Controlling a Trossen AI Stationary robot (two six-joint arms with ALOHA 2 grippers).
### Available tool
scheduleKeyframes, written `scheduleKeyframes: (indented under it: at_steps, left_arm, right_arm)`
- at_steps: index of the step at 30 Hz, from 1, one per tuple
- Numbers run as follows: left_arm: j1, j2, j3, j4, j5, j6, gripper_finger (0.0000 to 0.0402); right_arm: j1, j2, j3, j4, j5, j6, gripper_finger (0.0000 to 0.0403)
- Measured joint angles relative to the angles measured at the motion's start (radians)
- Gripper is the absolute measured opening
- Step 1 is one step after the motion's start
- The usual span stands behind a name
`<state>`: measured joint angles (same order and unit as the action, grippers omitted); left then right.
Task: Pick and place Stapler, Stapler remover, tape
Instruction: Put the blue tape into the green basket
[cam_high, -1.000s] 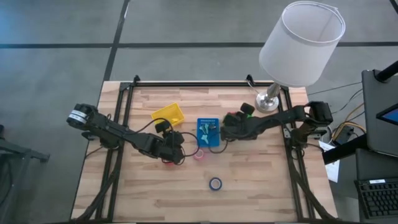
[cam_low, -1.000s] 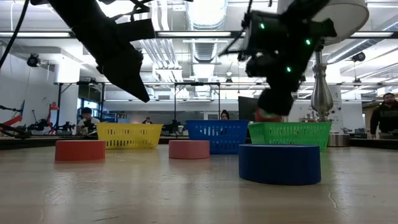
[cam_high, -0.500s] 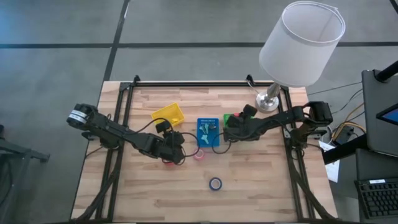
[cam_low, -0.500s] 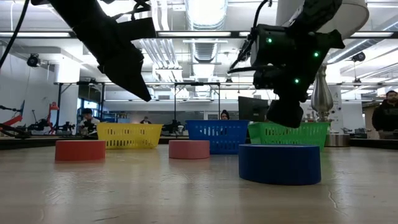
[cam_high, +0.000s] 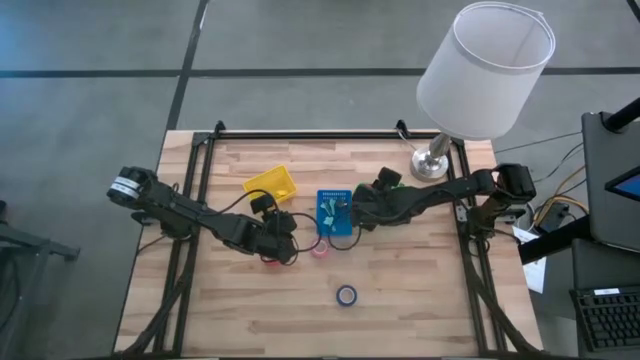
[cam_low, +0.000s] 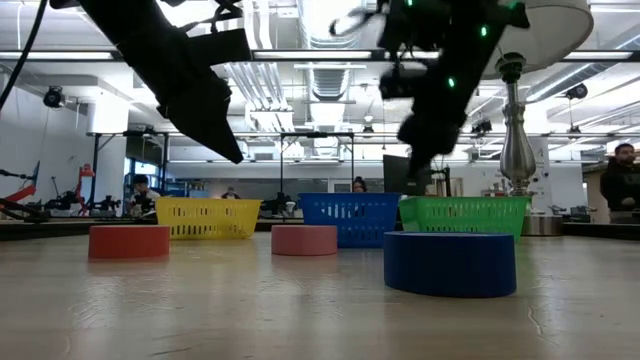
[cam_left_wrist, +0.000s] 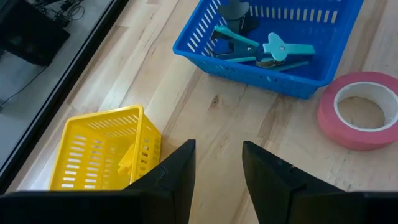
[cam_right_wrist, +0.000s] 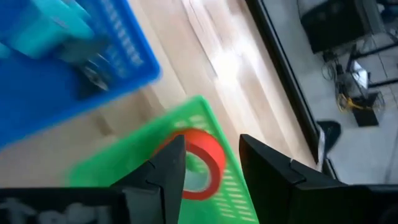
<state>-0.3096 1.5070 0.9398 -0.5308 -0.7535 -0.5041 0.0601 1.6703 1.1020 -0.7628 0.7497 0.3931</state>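
Note:
My right gripper (cam_right_wrist: 211, 142) hangs open above the green basket (cam_right_wrist: 106, 165), where a red tape roll (cam_right_wrist: 214, 163) lies on the floor. My left gripper (cam_left_wrist: 217, 146) hovers open over the bare wood between the yellow basket (cam_left_wrist: 102, 149) and the blue basket (cam_left_wrist: 273, 43), with nothing between its fingers. Teal staple removers (cam_left_wrist: 280, 50) lie in the blue basket. Three tape rolls lie flat on the table: a pink one (cam_high: 320, 248), a red one (cam_high: 272, 262) and a blue one (cam_high: 346, 295).
A lamp with a white shade stands on its metal foot (cam_high: 432, 165) at the far right, close behind the green basket (cam_high: 387, 180). A small yellow thing (cam_left_wrist: 127, 158) lies in the yellow basket. Bare wood stretches along the near edge around the blue tape (cam_low: 450, 263).
My right gripper came down over the green basket with the red tape roll, opened and let it go into the basket. It then rose and shifted a little toward the blue basket.

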Motion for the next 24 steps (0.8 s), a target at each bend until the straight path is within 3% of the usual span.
scheduleKeyframes:
  at_steps: [6,12,24]
  left_arm:
    - [0.000,0.000,-0.002,0.000,0.000,0.000,0.0135]
    - [0.000,0.000,-0.005,0.000,0.000,0.000,0.0135]
    - [0.001,0.000,-0.005,0.078,-0.035,0.096,0.0135]
  right_arm:
    - [0.072,0.000,0.104,0.004,-0.104,0.051,0.0144]
    - [0.161,0.000,0.132,0.055,-0.462,0.090,0.0137]
    - [0.304,0.001,-0.090,0.643,-0.846,0.127,0.0150]
